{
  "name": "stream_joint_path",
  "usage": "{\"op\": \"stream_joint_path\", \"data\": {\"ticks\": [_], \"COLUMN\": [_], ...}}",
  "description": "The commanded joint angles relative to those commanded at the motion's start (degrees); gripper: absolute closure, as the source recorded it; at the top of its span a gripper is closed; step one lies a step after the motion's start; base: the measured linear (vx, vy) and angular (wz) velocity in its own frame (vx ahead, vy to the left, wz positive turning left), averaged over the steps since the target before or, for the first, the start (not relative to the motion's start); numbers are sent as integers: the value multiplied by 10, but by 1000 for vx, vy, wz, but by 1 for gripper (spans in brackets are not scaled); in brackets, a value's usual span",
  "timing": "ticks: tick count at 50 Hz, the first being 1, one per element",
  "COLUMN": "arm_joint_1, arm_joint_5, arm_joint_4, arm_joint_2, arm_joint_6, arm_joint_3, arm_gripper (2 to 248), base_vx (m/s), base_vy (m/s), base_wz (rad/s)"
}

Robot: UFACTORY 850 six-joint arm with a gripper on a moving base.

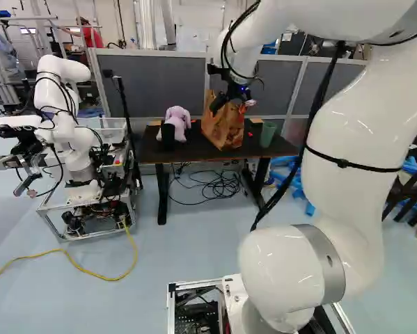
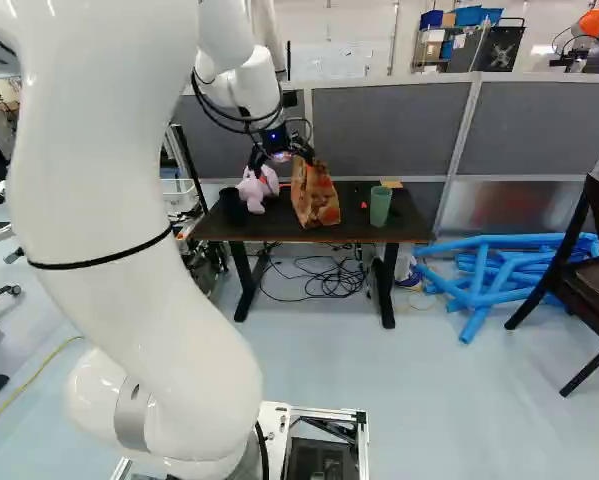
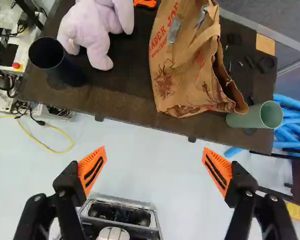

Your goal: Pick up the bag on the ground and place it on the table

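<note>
One brown paper bag (image 3: 182, 75) on dark rectangular table (image 3: 122, 102), lilac plush toy (image 3: 92, 25) left, green cylindrical cup (image 3: 245, 118) right; black gripper (image 2: 281, 158) fingers wide apart.

We record: one brown paper bag (image 1: 223, 129), standing on the dark bench (image 1: 194, 151); beside it, one green cup (image 1: 267, 133); one lilac plush toy (image 1: 179, 117) behind one black cup (image 1: 168, 136); beneath, tangled black cables (image 1: 222, 186); at left, another robot (image 1: 76, 142).

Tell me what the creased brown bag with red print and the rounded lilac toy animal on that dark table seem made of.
The creased brown bag looks like matte paper, judging by its sharp folds and stiff edges. The lilac toy animal seems matte fabric, probably plush, with puffy, shineless limbs.
</note>
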Motion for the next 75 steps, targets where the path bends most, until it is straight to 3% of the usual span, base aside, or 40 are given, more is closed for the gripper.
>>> {"op": "stream_joint_path", "data": {"ticks": [47, 75], "arm_joint_1": [7, 10], "arm_joint_5": [372, 545], "arm_joint_4": [0, 0], "arm_joint_2": [118, 172], "arm_joint_6": [75, 109], "arm_joint_3": [295, 432], "arm_gripper": [3, 3], "base_vx": [0, 0], "base_vy": [0, 0], "base_wz": [0, 0]}}
